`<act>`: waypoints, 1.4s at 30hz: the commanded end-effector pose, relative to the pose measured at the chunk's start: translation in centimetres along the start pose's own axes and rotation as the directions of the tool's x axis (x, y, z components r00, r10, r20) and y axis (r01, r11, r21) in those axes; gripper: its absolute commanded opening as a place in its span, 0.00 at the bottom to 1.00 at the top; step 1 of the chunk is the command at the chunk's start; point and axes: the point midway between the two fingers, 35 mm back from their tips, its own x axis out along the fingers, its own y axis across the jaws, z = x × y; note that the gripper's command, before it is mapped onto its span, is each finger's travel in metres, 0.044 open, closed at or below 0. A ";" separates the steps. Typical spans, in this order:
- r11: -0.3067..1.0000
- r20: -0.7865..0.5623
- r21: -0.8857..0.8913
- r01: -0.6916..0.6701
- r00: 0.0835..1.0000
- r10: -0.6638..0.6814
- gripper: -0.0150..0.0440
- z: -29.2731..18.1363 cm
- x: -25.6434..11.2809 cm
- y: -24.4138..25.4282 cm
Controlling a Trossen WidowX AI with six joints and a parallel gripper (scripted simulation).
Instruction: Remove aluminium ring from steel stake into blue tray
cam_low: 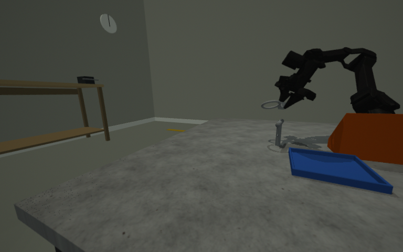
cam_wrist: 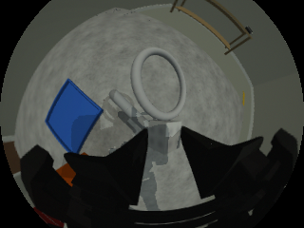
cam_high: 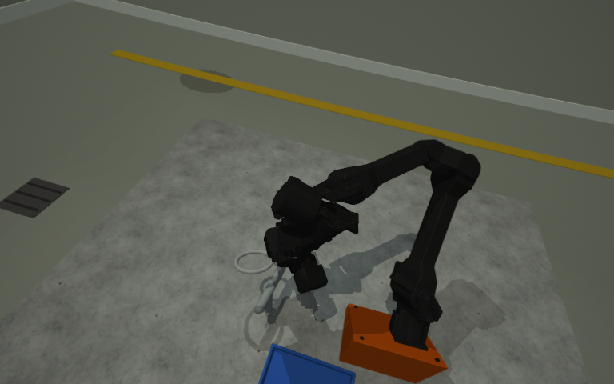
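Observation:
The aluminium ring (cam_high: 253, 272) (cam_low: 269, 107) (cam_wrist: 136, 81) is off the stake, in the air above its top. Its welded tab (cam_low: 281, 106) (cam_wrist: 164, 127) is between the fingertips of my gripper (cam_low: 282, 104) (cam_wrist: 163, 131), which is shut on it. The ring sticks out ahead of the fingers, slightly tilted in the exterior view. The steel stake (cam_low: 278, 135) stands upright below, with its cross-bar (cam_high: 265, 299) (cam_low: 279, 122) (cam_wrist: 123, 102) on top. The blue tray (cam_high: 296, 370) (cam_low: 328, 165) (cam_wrist: 71, 111) lies on the table with nothing in it that I can see; the top view cuts it off. The fingertips are hidden in the top view.
The orange base block (cam_high: 386, 359) (cam_low: 381, 137) (cam_wrist: 66, 176) stands beside the tray and carries the arm. The stake stands between the tray and the table's far side in the exterior view. A wooden bench (cam_low: 41, 83) stands beyond the grey table (cam_low: 197, 187).

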 end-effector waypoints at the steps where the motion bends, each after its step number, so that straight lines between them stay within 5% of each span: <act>1: 0.995 0.034 -0.099 0.031 0.999 -0.028 0.25 0.0 -0.3 0.6; 31: 0.720 0.207 -0.649 0.246 0.968 -0.145 0.25 -1.5 -0.7 5.5; 42: 0.752 0.219 -0.618 0.229 0.969 -0.115 0.25 -0.2 -0.5 7.0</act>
